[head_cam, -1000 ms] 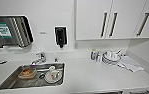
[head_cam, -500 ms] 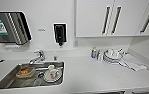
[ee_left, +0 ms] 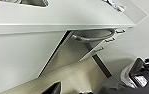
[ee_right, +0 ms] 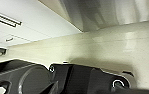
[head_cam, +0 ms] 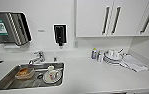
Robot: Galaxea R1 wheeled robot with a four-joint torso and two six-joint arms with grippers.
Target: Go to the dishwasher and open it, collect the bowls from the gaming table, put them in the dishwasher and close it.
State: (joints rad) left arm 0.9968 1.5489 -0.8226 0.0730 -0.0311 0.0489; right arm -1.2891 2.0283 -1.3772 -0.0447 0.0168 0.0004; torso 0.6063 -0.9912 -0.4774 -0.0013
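Note:
The dishwasher shows in the left wrist view as a brushed steel front under the white counter, with a bar handle along its top; it looks shut. In the right wrist view the same steel front rises from the beige floor. Both arms hang low in front of the cabinets, above the floor. The bowls and the gaming table are out of view.
The head view looks down on the counter: a steel sink with a tap, a clear bowl of orange contents and white crockery. Stacked plates and a cloth lie at the right. White wall cabinets hang above.
The whole head picture has shifted slightly, so the camera has moved a little. Nothing on the counter has moved.

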